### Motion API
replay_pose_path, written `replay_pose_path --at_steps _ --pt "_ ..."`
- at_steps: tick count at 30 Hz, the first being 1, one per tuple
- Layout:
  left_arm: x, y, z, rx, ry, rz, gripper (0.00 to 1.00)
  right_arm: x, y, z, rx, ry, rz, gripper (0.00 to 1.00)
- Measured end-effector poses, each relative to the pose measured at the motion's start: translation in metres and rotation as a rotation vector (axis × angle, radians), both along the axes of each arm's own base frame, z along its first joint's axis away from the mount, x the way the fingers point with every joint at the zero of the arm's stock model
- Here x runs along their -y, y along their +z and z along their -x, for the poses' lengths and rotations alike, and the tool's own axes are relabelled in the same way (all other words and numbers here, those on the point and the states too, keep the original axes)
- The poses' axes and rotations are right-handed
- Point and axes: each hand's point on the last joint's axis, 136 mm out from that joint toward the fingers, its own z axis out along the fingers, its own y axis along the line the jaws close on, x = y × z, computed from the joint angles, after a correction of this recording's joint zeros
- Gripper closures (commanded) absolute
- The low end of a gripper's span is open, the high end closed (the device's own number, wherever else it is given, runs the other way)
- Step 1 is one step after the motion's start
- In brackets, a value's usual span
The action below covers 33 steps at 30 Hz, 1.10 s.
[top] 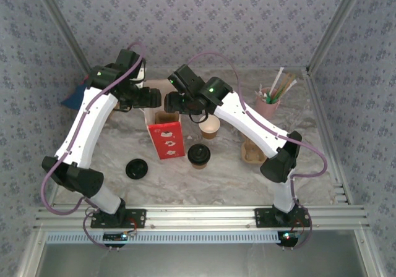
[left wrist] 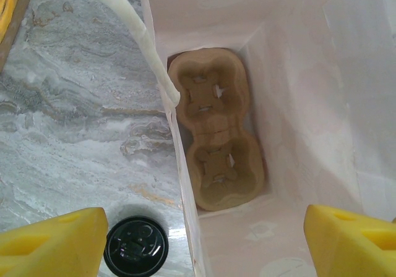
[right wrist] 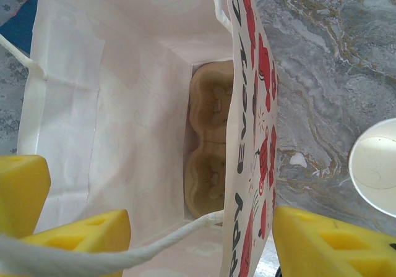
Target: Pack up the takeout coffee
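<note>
This looks like a small test booth in a robot lab, dressed up like a coffee counter. A white left arm (top: pixel 86 125) and a white right arm (top: pixel 247 116) are bolted to a metal rail (top: pixel 198 216) at the front. Thin metal posts (top: pixel 332 26) hold walls (top: pixel 198 17) with flowery wallpaper. On the marble-look table (top: pixel 185 187) stand a paper bag (top: pixel 166 140), a coffee cup (top: pixel 199 156) with a black lid and a pink cup of straws (top: pixel 268 107).

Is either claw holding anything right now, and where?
Nothing looks gripped. The left claw and right claw stand open, each straddling a wall of the paper bag.
</note>
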Motion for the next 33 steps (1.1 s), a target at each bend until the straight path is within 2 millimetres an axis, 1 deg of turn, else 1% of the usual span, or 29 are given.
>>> replay_pose_path --at_steps 2,3,5,7,10,14,16,19,22,25,28,33 --pt "0.000 0.002 0.001 0.003 -0.001 0.003 0.16 0.000 0.000 0.000 0.000 0.000 0.000 0.34" --pt "0.000 0.003 0.002 0.006 -0.001 0.005 0.16 0.000 0.000 0.000 0.000 0.000 0.000 0.31" --pt "-0.001 0.005 0.003 0.012 -0.001 0.008 0.16 0.000 0.000 0.000 0.001 0.003 0.002 0.29" --pt "-0.001 0.008 0.005 0.017 0.005 0.013 0.16 0.000 0.000 0.000 0.003 0.006 0.005 0.23" --pt "-0.002 0.014 0.008 0.023 0.019 0.023 0.16 0.000 -0.001 0.001 0.006 0.011 0.013 0.23" --pt "-0.002 0.032 0.012 0.071 0.037 0.029 0.15 0.001 0.001 0.004 0.015 0.022 0.018 0.14" --pt "0.000 0.041 0.018 0.096 0.039 0.024 0.15 0.003 0.001 0.007 0.019 0.030 0.025 0.05" --pt "0.003 0.056 0.027 0.131 0.041 0.008 0.15 0.007 0.006 0.014 0.035 0.047 0.029 0.01" --pt "0.008 0.069 0.038 0.163 0.034 -0.011 0.15 0.014 0.014 0.022 0.057 0.056 0.026 0.00" --pt "0.015 0.077 0.047 0.181 0.021 -0.022 0.15 0.021 0.024 0.027 0.085 0.059 0.012 0.00" --pt "0.023 0.079 0.051 0.180 0.011 -0.035 0.16 0.032 0.030 0.034 0.105 0.053 0.003 0.00" --pt "0.038 0.073 0.050 0.160 -0.006 -0.069 0.16 0.049 0.036 0.042 0.131 0.037 -0.004 0.00"
